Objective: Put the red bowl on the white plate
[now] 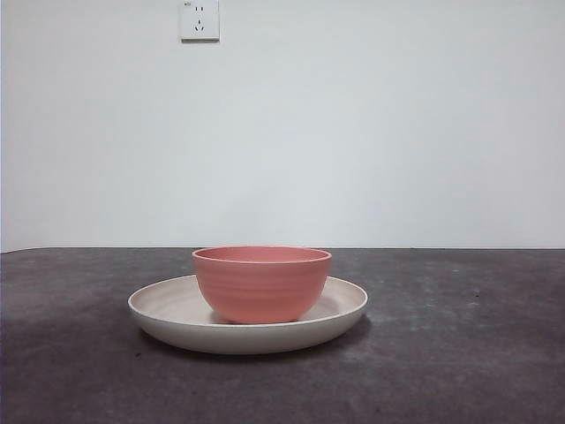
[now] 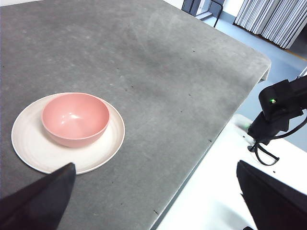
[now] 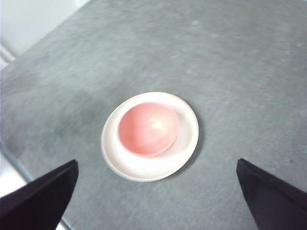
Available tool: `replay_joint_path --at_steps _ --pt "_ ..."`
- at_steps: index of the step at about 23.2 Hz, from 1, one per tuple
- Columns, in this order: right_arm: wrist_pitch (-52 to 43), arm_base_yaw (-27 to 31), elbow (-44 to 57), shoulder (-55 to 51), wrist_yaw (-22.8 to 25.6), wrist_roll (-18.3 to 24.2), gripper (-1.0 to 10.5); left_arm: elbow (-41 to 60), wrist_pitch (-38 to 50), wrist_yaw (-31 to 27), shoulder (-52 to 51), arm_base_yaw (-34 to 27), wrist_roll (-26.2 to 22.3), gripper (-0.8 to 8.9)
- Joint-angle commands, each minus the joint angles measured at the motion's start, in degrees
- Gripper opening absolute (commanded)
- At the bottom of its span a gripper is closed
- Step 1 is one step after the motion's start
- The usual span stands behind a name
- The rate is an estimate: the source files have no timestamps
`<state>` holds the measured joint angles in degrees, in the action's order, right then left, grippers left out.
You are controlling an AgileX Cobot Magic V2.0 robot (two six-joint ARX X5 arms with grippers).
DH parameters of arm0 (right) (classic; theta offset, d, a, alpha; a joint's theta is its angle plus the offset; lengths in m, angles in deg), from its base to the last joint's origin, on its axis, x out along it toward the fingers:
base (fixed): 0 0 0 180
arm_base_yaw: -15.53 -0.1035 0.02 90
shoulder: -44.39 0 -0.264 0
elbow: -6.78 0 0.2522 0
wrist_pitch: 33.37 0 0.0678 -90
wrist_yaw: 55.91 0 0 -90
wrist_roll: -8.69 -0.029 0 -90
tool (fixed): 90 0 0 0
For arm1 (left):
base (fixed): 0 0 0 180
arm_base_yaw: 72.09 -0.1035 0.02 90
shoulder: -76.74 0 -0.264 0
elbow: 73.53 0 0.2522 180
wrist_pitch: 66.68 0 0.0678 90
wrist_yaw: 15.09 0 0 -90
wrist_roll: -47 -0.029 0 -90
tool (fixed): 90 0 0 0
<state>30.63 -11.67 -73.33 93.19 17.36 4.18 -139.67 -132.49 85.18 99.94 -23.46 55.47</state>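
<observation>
On the white plate I see the red bowl sitting upright, its bottom touching the plate. From the front view the bowl sits a little to one side of the plate's middle, and my right wrist view shows the same, with more bare plate on one side of the bowl than the other. The bowl looks hollow and I see nothing inside it.

The plate lies flat on the dark gray table. Behind the table is a white wall with a wall socket high up.

My left gripper is spread wide and holds nothing. It hangs well apart from the bowl, near the table's edge. My right gripper is also spread wide and holds nothing. It hangs high over the table, looking down at the bowl and plate. In my left wrist view I see another black arm part off past the table's edge.
</observation>
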Motion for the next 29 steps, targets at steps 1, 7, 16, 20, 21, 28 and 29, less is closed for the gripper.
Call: replay_joint_path --at_steps 1,7,16,20,21,28,29 --pt "-3.2 -1.8 6.3 -5.8 0.3 -1.5 6.0 -0.5 0.7 -0.2 0.2 0.3 0.0 6.55" --pt "-5.4 -3.0 17.8 -16.5 0.3 -4.0 6.0 -0.5 0.7 -0.2 0.2 0.3 -0.2 6.53" --pt "-5.2 -3.0 18.0 -16.7 0.2 -3.9 5.6 -0.5 0.6 -0.3 0.2 0.3 -0.5 5.25" --pt "-5.2 -3.0 18.0 -16.7 -1.3 -3.8 0.8 -0.5 0.2 -0.3 0.2 0.3 -1.1 0.35" --pt "-5.2 -3.0 18.0 -16.7 -1.4 -3.8 -0.2 -0.5 0.2 -0.3 0.2 0.3 -1.6 0.1" --pt "-5.2 -3.0 18.0 -16.7 -1.2 -3.8 0.2 -0.5 0.5 -0.3 0.2 0.3 -1.7 0.2" --pt "-5.2 -3.0 18.0 -16.7 -1.2 -3.8 0.2 -0.5 0.5 -0.3 0.2 0.3 -1.7 0.19"
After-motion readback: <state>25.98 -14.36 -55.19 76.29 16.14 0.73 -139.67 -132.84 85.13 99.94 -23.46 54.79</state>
